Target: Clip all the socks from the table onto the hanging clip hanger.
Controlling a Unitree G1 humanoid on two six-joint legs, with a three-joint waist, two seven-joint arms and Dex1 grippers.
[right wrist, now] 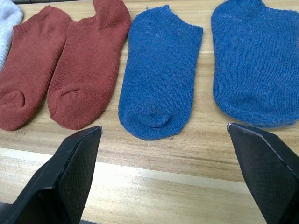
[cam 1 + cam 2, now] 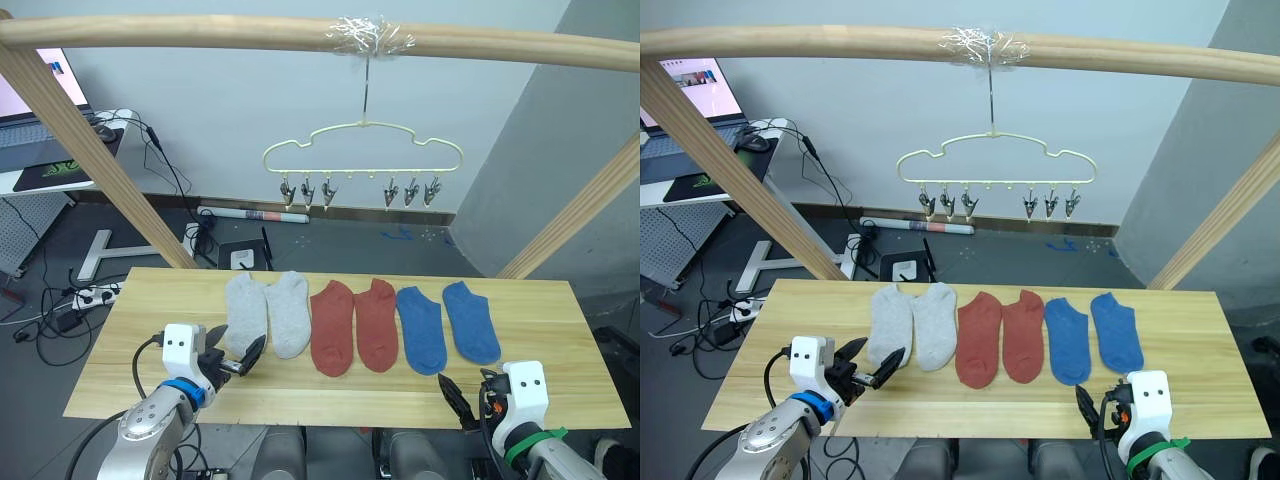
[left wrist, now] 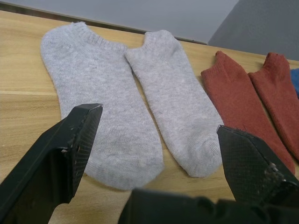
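Note:
Six socks lie side by side across the light wood table [image 2: 560, 390]: two grey socks [image 2: 245, 312] [image 2: 290, 314] on the left, two rust red socks [image 2: 332, 342] [image 2: 377, 326] in the middle, two blue socks [image 2: 422, 332] [image 2: 470, 322] on the right. The pale yellow clip hanger [image 2: 362, 148] hangs above and behind them, its small clips [image 2: 307, 192] empty. My left gripper [image 2: 237, 352] is open just in front of the grey socks' toes [image 3: 126, 163]. My right gripper [image 2: 468, 395] is open near the table's front edge, short of the blue socks [image 1: 159, 79].
A thick wooden pole [image 2: 200, 35] runs overhead and carries the hanger's hook. Slanted wooden posts [image 2: 90, 150] [image 2: 580, 210] stand at the back left and right. Beyond the table are a desk [image 2: 50, 150], cables and a power strip [image 2: 95, 293] on the floor.

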